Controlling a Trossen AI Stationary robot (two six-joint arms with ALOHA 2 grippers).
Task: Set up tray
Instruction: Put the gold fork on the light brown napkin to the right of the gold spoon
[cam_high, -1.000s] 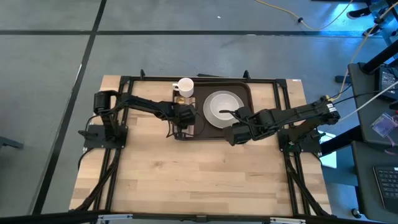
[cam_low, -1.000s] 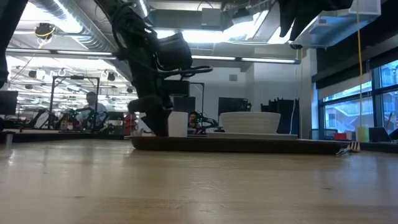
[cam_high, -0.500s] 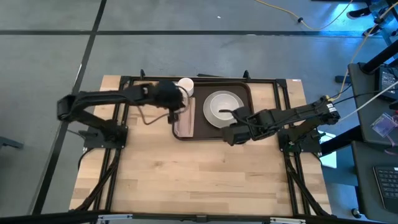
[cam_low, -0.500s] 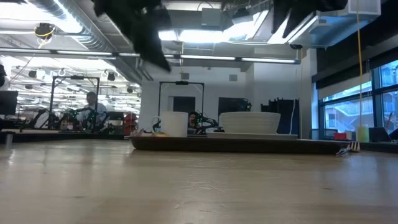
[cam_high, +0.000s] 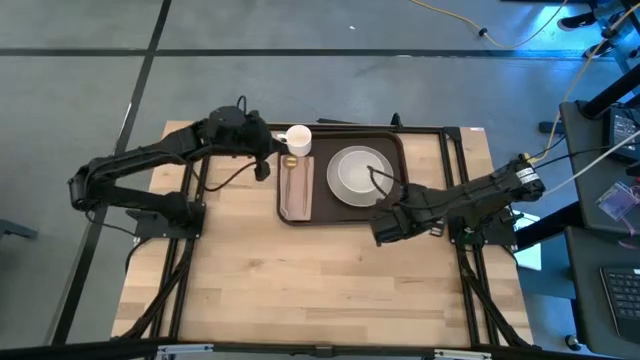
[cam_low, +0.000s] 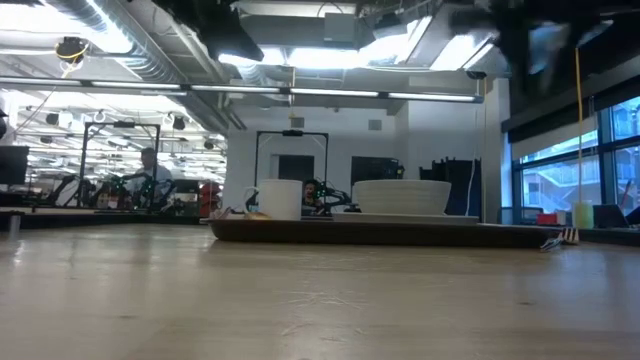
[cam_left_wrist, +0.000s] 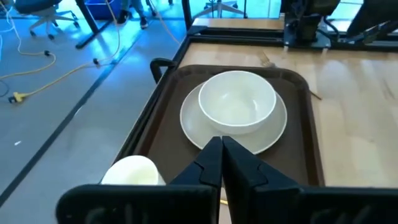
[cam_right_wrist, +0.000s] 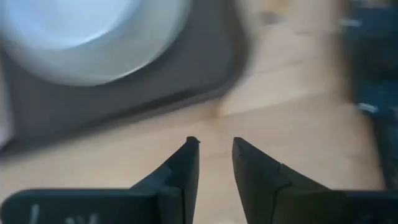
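The dark brown tray (cam_high: 392, 195) lies at the table's far middle and also shows in the low view (cam_low: 400, 233). On it stand a white plate with a white bowl (cam_high: 358, 172), a white cup (cam_high: 297, 140) at its far left corner, and a tan-pink napkin (cam_high: 297, 195) with a thin utensil on it. My left gripper (cam_high: 263, 160) is shut and empty, raised just left of the tray beside the cup; its wrist view looks over the bowl (cam_left_wrist: 237, 102). My right gripper (cam_high: 384, 228) hovers over the bare table off the tray's near right corner (cam_right_wrist: 224, 65), fingers a little apart and empty.
Bare wooden table (cam_high: 320, 290) spreads in front of the tray. Black frame rails (cam_high: 200, 180) run along the table's left and right sides. A person sits far back in the room in the low view (cam_low: 148, 165).
My left gripper has risen from the napkin on the tray and gone toward the table's far left, ending beside the cup; the napkin stays on the tray. My right gripper has drawn back from the plate toward the near edge, off the tray.
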